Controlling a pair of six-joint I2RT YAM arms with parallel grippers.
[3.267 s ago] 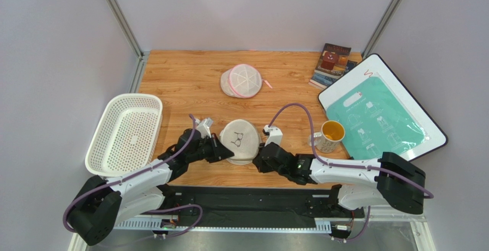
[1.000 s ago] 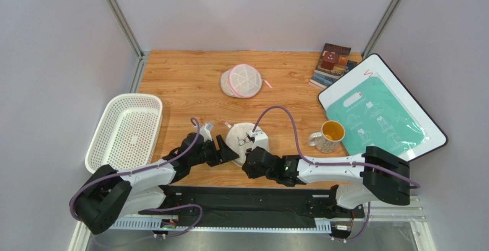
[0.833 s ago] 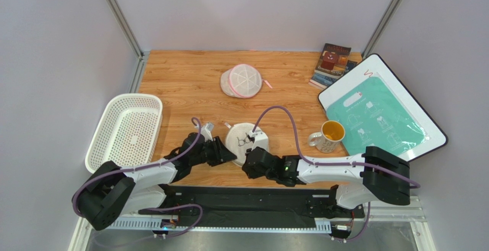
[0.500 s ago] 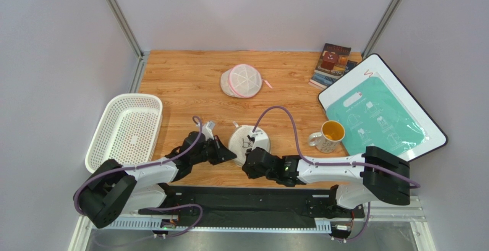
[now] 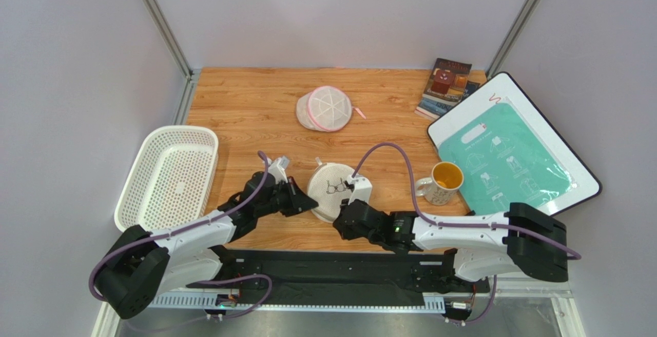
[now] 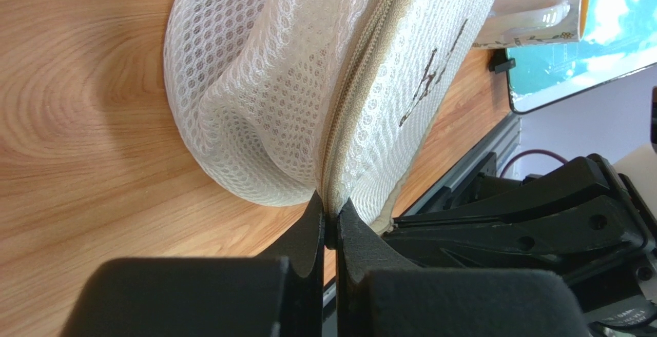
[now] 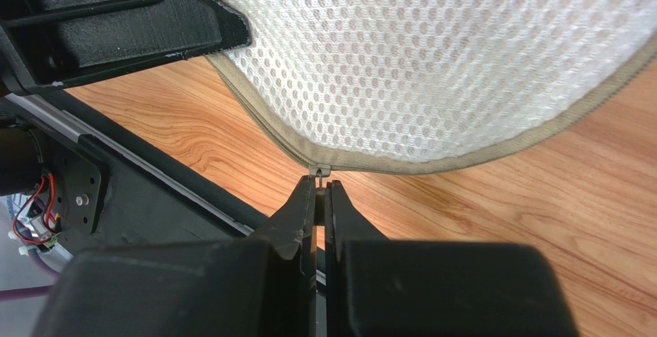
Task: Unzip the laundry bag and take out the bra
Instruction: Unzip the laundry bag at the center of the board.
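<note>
Count on desk (image 5: 254,106): round mesh pouches, 2, namely the laundry bag (image 5: 333,189) and a pink-trimmed pouch (image 5: 328,108). 1 white perforated basket (image 5: 166,177). 1 mug (image 5: 441,187). 1 white-rimmed board (image 5: 463,114) carrying 1 teal sheet (image 5: 505,160). 1 stack of books (image 5: 446,87), volumes not countable. Robot arms, 2: left arm (image 5: 193,233), right arm (image 5: 463,233).

Near side of the laundry bag (image 5: 333,187) was crowded: left fingers (image 6: 307,233) and right fingers (image 7: 297,218) were both pinched on its near rim, close together, with both arms filling the table edge behind them. A mug (image 5: 442,182) stood near on the right and a white basket (image 5: 131,198) at the left edge. Bare table (image 5: 247,114) lay open beyond the bag up to the pink-trimmed pouch (image 5: 328,108). Books (image 5: 446,83) and a teal board (image 5: 509,148) blocked the far right.
</note>
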